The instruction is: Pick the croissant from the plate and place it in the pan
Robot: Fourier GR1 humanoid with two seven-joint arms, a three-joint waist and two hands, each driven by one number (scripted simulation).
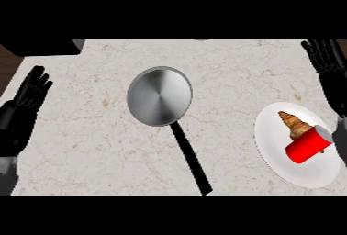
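1. The croissant (293, 124) lies on the white plate (274, 153), right of the pan (160, 95), touching a red can (309, 145).
2. It looks light and flaky (easily crushed), so I'd pinch its thick middle.
3. My right hand (328, 62) and left hand (27, 98) are spread, empty.

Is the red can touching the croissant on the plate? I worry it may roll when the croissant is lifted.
Cannot tell. In the head view the red can lies on its side overlapping the croissant's lower end on the plate; one steep view cannot separate contact from overlap.
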